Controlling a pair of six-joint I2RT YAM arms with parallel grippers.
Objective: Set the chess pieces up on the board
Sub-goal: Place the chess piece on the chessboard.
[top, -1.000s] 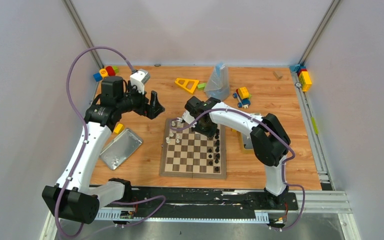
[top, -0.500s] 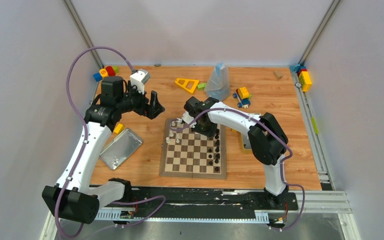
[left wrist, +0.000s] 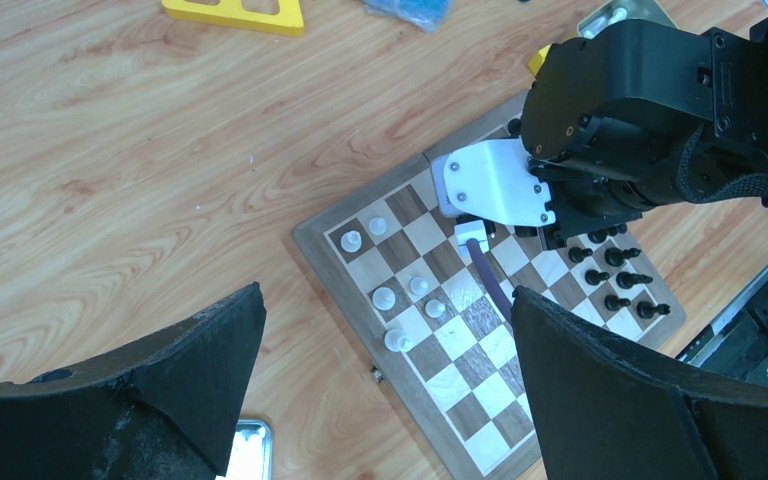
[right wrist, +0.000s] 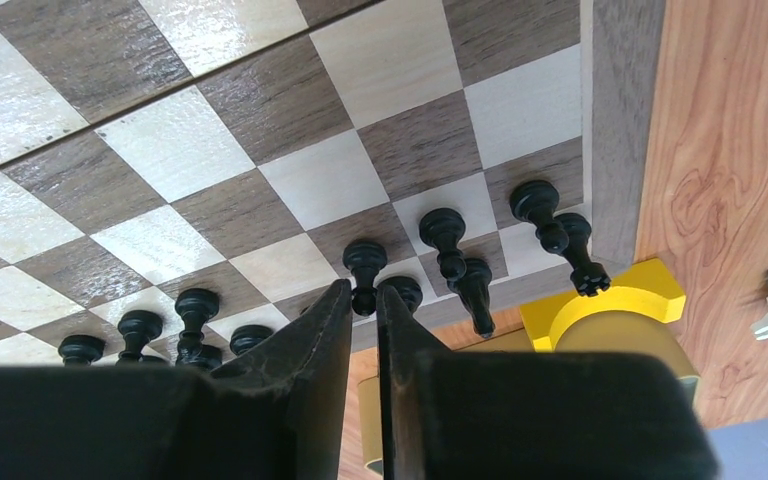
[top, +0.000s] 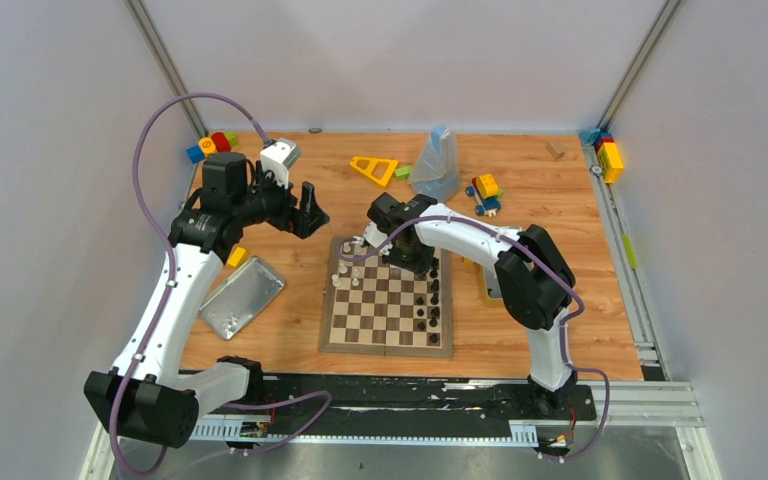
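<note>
- Over the last second only the right arm's elbow has shifted slightly; no piece has been moved on the board [top: 385, 345].
- The right gripper [right wrist: 364, 300] is set narrowly about a black pawn [right wrist: 365, 262] by the board's right edge. Whether the pawn is pinched cannot be told.
- The left gripper [top: 310, 212] is held wide open and empty.
- Release is judged imminent.

Far right corner of board [top: 386, 346] under right arm [top: 480, 238], black chess pieces [right wrist: 248, 338] half behind right claw [right wrist: 369, 288]
</note>
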